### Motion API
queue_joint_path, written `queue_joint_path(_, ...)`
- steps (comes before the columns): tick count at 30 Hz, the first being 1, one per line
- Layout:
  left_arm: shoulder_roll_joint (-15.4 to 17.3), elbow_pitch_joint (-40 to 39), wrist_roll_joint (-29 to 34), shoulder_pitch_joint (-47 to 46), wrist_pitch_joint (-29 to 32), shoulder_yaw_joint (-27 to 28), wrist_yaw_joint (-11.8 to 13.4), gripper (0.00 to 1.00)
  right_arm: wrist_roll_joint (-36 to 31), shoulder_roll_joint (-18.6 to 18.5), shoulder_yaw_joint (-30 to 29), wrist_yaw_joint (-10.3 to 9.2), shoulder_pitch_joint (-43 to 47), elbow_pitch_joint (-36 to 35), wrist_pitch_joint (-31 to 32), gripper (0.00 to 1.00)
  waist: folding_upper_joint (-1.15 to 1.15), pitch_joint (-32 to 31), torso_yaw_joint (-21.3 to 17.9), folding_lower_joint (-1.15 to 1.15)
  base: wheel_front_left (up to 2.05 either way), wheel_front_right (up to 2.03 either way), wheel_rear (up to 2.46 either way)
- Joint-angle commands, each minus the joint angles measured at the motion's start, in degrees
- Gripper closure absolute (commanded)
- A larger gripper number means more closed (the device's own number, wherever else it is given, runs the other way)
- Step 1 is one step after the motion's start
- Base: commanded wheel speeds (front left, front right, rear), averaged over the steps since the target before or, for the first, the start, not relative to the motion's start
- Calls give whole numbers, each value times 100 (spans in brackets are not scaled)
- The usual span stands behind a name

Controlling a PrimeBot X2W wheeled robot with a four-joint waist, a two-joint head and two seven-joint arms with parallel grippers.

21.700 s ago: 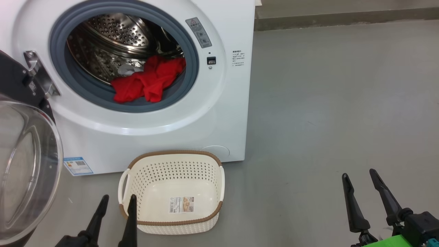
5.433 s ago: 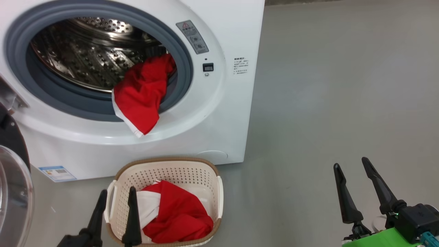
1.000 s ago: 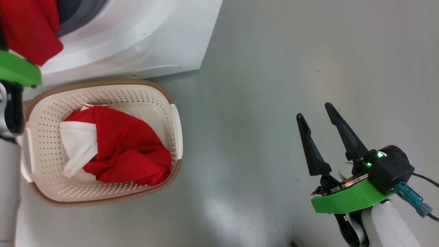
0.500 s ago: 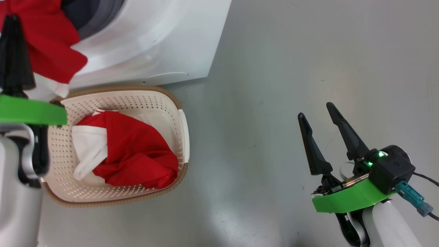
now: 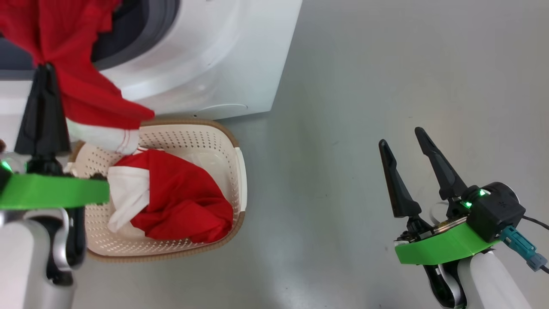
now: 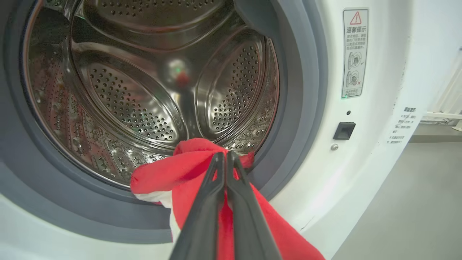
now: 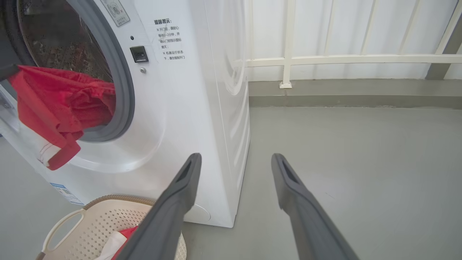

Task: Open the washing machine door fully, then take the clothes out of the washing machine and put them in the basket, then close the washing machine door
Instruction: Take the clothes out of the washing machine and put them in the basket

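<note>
Left hand [image 6: 225, 156] pinching a red garment [image 6: 162, 177] hanging from the washing machine [image 6: 364, 151] mouth, second red garment [image 5: 180, 197] in the basket [image 5: 232, 142] below, right hand [image 5: 399, 137] spread open over the floor [image 5: 351, 77].

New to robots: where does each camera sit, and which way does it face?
Head view: on the head, facing down at the basket and floor; left gripper and right gripper show.
Left wrist view: on the left wrist, facing into the washing machine; its shut fingers pinch the red garment.
Right wrist view: on the right wrist, facing the machine's front and side; its open fingers show.
Shared: all three show that garment.
</note>
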Motion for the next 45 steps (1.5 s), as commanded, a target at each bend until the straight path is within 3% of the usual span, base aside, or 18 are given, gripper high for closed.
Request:
queue_joint_path(1, 150, -250, 83, 153, 3, 161, 75, 100, 9, -38, 101, 36, 55, -132, -37, 0, 0, -85, 55, 0, 0, 0, 0)
queue_joint_path(31, -394, -2002, 236, 1898, 105, -555, 545, 100, -71, -38, -171, 36, 387, -223, -37, 0, 0, -980, 526, 0, 0, 0, 0)
queue_joint_path(38, -532, -1449, -4, 2049, 213, -636, 526, 100, -78, -38, -128, 36, 409, -234, -37, 0, 0, -1025, 540, 0, 0, 0, 0)
queue_joint_path(45, -709, -84, -278, 1801, 14, -637, 310, 100, -114, -38, -106, 36, 373, -244, -37, 0, 0, -929, 465, 0, 0, 0, 0)
